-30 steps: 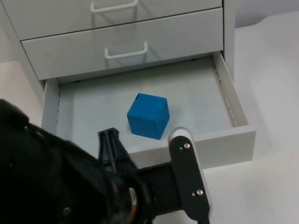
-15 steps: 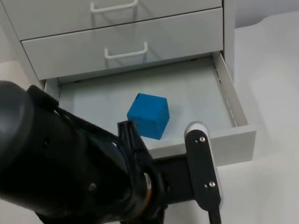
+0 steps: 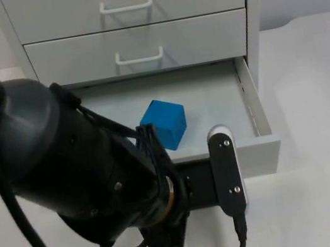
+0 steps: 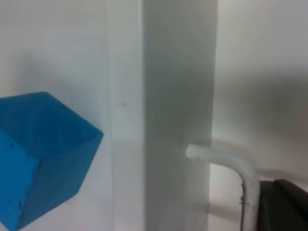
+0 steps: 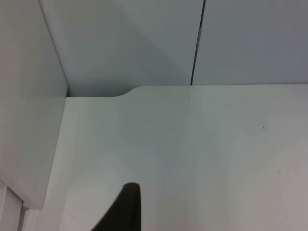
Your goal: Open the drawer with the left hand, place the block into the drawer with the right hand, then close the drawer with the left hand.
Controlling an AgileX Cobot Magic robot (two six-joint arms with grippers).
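Note:
The bottom drawer (image 3: 256,117) stands pulled out of the white cabinet (image 3: 139,48). A blue block (image 3: 164,125) lies inside it, near the middle. My left arm (image 3: 99,186) hangs over the drawer's front panel (image 3: 259,159) and hides most of it. In the left wrist view, the left gripper (image 4: 285,209) sits right beside the white handle (image 4: 231,166) on the front panel (image 4: 178,96). The blue block (image 4: 38,154) lies just behind the panel. The right gripper (image 5: 122,209) waits over bare table to the right of the cabinet.
Two shut drawers with white handles (image 3: 138,56) sit above the open one. The cabinet's side (image 5: 24,96) and the grey partition wall (image 5: 144,38) border the white table (image 3: 315,103) on the right.
My left arm has moved forward and right, covering more of the drawer's left side. The drawer's front has slid slightly back toward the cabinet. The block has moved with it.

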